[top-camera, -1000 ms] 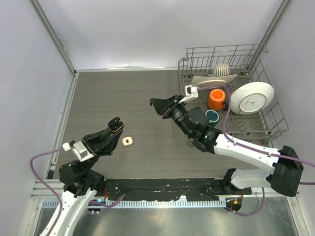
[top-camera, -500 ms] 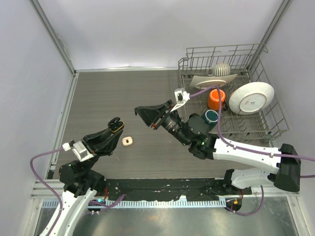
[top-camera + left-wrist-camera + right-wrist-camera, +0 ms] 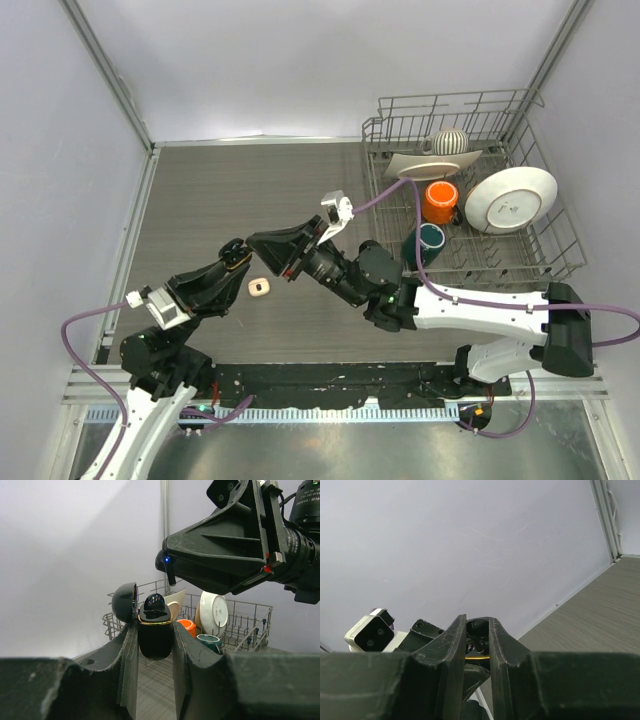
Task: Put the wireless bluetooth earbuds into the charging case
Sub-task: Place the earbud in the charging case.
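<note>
Left gripper [image 3: 233, 254] is clenched on the black charging case [image 3: 155, 637], which it holds upright off the table [image 3: 200, 190]. The lid [image 3: 125, 601] is swung open to one side. A dark rounded shape sits in the case mouth; I can't tell what it is.

Right gripper [image 3: 260, 243] is pinched on a black earbud [image 3: 169, 571] with a blue light showing. It hangs just above the open case, not touching it.

A small white item [image 3: 260, 287] lies on the table near the left fingers. Dish rack [image 3: 520, 100] sits far right.

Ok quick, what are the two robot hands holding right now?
Left gripper: shut on the black charging case.
Right gripper: shut on a black earbud.
</note>
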You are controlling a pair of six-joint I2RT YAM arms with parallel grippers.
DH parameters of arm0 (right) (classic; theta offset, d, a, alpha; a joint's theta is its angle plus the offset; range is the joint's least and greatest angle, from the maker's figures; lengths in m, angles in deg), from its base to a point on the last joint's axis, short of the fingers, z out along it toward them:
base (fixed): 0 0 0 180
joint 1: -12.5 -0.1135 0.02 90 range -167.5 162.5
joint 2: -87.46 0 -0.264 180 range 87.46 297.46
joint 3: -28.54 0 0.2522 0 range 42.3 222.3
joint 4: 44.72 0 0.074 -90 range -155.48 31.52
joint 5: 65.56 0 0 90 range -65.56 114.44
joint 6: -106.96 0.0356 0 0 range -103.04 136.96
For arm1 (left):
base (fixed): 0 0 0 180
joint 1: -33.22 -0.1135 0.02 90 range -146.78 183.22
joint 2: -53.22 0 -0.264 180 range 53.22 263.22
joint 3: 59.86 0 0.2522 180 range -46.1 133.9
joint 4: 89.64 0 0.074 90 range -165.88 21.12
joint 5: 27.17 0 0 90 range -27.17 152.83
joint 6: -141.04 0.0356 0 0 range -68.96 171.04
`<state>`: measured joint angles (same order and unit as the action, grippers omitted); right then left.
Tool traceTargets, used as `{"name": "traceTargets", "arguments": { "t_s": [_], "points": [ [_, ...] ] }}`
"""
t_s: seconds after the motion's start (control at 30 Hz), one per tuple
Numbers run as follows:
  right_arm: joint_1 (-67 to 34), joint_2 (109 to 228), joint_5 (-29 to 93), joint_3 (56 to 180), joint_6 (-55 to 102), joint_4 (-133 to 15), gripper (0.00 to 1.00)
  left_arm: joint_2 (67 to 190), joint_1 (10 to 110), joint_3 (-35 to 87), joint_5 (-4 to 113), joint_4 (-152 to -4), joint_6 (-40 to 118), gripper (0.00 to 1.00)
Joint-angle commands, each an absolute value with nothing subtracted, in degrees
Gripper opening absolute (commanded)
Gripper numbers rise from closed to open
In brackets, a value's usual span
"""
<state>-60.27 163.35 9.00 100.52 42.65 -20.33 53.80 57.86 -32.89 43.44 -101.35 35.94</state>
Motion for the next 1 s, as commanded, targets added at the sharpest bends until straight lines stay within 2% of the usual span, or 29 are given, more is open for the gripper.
{"name": "traceTargets", "arguments": {
  "t_s": [0.0, 0.47, 0.97],
  "points": [
    [-61.7, 164.5, 9.0, 105.0, 38.8, -16.0, 0.01, 53.0, 57.7, -32.7, 43.8, -104.8, 35.2, 0.0],
    [-66.3, 167.5, 6.3, 108.6, 30.9, -19.2, 0.01, 54.8, 57.8, -32.5, 43.8, -105.1, 35.3, 0.0],
    [-66.9, 170.4, 4.0, 111.1, 25.2, -21.6, 0.01, 54.4, 57.7, -31.7, 42.7, -104.9, 34.8, 0.0]
  ]
}}
